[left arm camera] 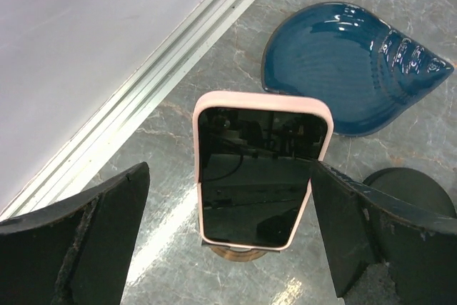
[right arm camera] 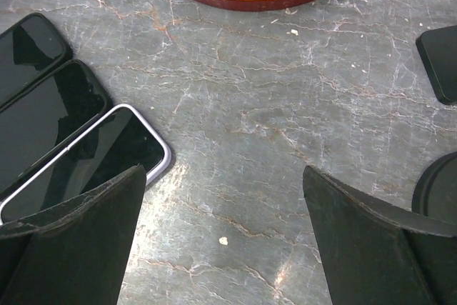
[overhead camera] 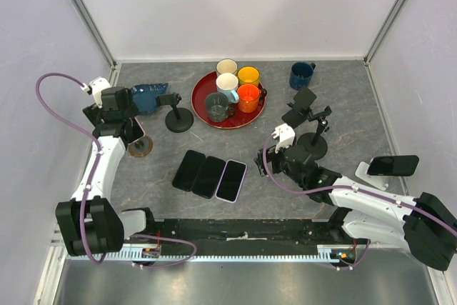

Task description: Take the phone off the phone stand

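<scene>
A phone (left arm camera: 260,173) in a pink case leans upright on a small round wooden phone stand (left arm camera: 239,252) at the table's left side. My left gripper (left arm camera: 228,169) is open, with one finger on each side of the phone and neither touching it. From above, the left gripper (overhead camera: 131,125) covers most of the pink phone (overhead camera: 141,131), and the stand's brown base (overhead camera: 141,150) shows below it. My right gripper (right arm camera: 223,171) is open over bare table, holding nothing; in the top view the right gripper (overhead camera: 287,156) hangs right of three flat phones.
Three phones (overhead camera: 209,174) lie side by side mid-table. A blue shell-shaped dish (left arm camera: 353,73) and an empty black stand (overhead camera: 178,116) sit beside the pink phone. A red tray (overhead camera: 201,99) holds several mugs. A black stand (overhead camera: 312,137) is empty and a white stand (overhead camera: 371,174) holds a phone on the right.
</scene>
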